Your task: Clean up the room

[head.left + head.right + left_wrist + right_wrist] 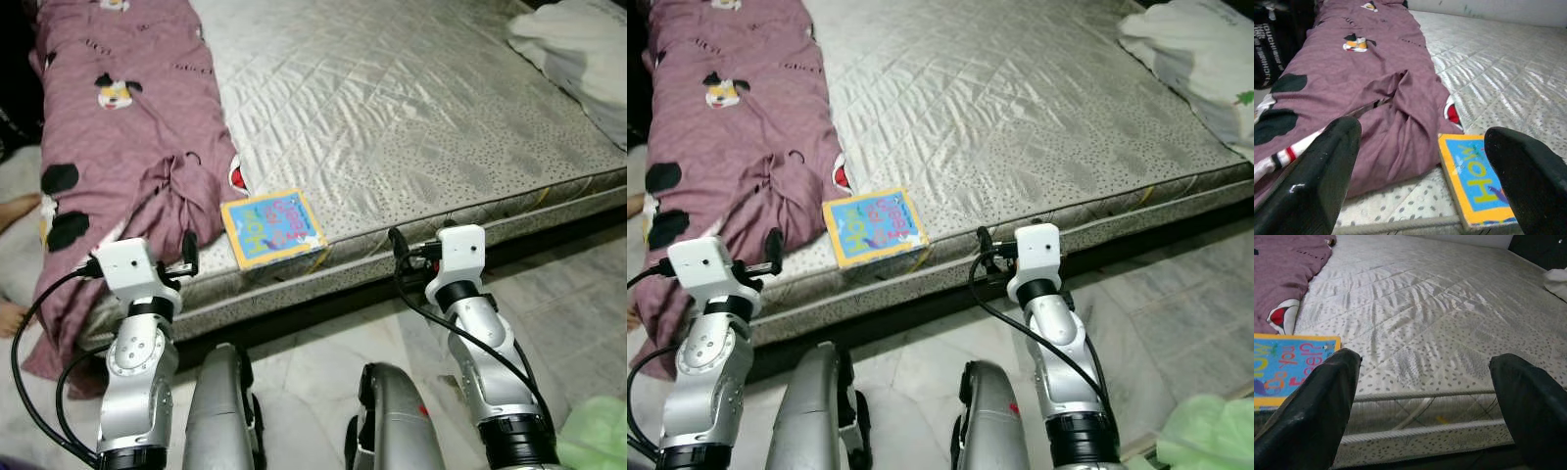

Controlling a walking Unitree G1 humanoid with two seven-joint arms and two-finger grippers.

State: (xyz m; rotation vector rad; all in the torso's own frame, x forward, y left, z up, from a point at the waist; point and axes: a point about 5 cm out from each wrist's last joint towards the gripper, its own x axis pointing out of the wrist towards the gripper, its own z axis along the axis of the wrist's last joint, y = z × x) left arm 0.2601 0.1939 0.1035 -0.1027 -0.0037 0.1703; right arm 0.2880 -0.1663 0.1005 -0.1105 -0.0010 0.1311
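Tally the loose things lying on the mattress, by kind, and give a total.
Purple blankets: 1
Picture books: 1
White bedding bundles: 1
Total: 3

bare mattress [411, 108] (open), purple blanket [118, 127] crowding book [271, 227]; white bedding [578, 49] far corner

mattress [411, 108]: 1 | purple blanket [127, 137]: 1 | book [272, 227]: 1 | white cloth [578, 44]: 1 | green cloth [598, 431]: 1
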